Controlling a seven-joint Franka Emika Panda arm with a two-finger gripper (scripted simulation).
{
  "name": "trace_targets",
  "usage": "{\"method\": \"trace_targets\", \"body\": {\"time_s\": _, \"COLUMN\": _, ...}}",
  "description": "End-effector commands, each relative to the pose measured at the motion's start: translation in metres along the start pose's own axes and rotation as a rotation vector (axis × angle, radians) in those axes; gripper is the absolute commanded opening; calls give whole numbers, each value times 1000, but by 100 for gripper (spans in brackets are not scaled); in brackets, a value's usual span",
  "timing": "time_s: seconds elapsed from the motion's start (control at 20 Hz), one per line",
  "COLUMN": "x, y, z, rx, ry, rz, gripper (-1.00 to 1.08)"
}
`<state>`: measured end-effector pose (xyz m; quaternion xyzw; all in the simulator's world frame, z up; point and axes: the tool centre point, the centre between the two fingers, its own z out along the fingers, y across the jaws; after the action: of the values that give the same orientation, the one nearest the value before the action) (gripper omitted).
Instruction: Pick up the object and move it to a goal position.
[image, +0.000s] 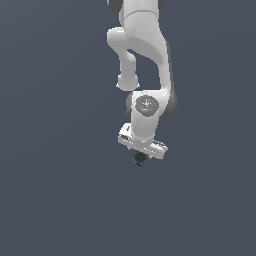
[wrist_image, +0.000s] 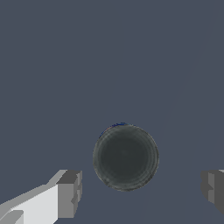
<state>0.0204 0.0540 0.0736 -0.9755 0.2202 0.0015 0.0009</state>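
A plain dark grey floor fills both views. The white arm reaches down near the middle of the exterior view, its wrist bent over the floor. The gripper is spread wide and holds nothing; in the wrist view its two grey fingertips stand well apart, clear of the can. The can sits upright on the floor just under the gripper, dark top facing the wrist camera, a sliver of blue label at its edge.
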Motion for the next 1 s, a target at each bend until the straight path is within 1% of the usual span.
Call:
{"method": "trace_targets", "body": {"time_s": 0.0, "x": 0, "y": -3, "z": 5, "rx": 0, "ry": 2, "rz": 28, "gripper": 100}}
{"method": "trace_targets", "body": {"time_s": 0.25, "x": -1, "y": -6, "z": 9, "rx": -1, "ry": 3, "rz": 55, "gripper": 100}}
{"method": "trace_targets", "body": {"time_s": 0.55, "x": -1, "y": -6, "z": 13, "rx": -1, "ry": 3, "rz": 53, "gripper": 100}}
{"method": "trace_targets", "body": {"time_s": 0.95, "x": -2, "y": -6, "z": 47, "rx": -1, "ry": 3, "rz": 56, "gripper": 100}}
